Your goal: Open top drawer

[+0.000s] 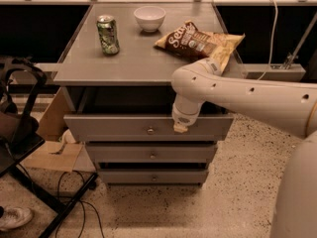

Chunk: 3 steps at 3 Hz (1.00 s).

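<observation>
Robot claw (180, 128) sits against the front of the top drawer (114, 127), at 3 o'clock from its knob (150, 130); clenched or released, I cannot tell.

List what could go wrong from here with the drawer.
The gripper sits at the upper edge of the top drawer, right of the knob, not on it; it may slip off.
Pulling off-centre could skew the partly open drawer and jam it.
The arm passes close by the chip bag and might nudge it.
</observation>
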Motion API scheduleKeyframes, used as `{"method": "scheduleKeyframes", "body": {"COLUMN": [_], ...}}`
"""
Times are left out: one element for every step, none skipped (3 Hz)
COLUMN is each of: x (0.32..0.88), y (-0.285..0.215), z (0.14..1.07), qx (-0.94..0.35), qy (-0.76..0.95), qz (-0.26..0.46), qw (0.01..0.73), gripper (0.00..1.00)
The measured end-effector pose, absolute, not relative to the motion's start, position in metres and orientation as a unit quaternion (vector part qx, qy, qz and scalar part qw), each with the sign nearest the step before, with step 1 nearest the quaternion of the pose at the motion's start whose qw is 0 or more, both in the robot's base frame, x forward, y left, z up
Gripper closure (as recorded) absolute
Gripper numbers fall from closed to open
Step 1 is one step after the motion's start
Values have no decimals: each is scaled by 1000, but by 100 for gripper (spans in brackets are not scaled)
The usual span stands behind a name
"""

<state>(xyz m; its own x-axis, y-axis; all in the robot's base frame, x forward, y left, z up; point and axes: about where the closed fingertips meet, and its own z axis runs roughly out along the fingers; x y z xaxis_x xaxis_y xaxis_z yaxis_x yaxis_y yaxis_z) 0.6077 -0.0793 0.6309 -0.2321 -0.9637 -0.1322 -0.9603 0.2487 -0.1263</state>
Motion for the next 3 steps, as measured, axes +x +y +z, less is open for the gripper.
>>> {"method": "scheduleKeyframes", "body": {"x": [608,608,599], "y": [-79,-79,-89], "z": [638,639,642], "qx": [-613,-613,-611], "qy": [785,785,788], "qz": [-9,-9,-9], "qw": [91,91,80], "gripper": [97,100,100]}}
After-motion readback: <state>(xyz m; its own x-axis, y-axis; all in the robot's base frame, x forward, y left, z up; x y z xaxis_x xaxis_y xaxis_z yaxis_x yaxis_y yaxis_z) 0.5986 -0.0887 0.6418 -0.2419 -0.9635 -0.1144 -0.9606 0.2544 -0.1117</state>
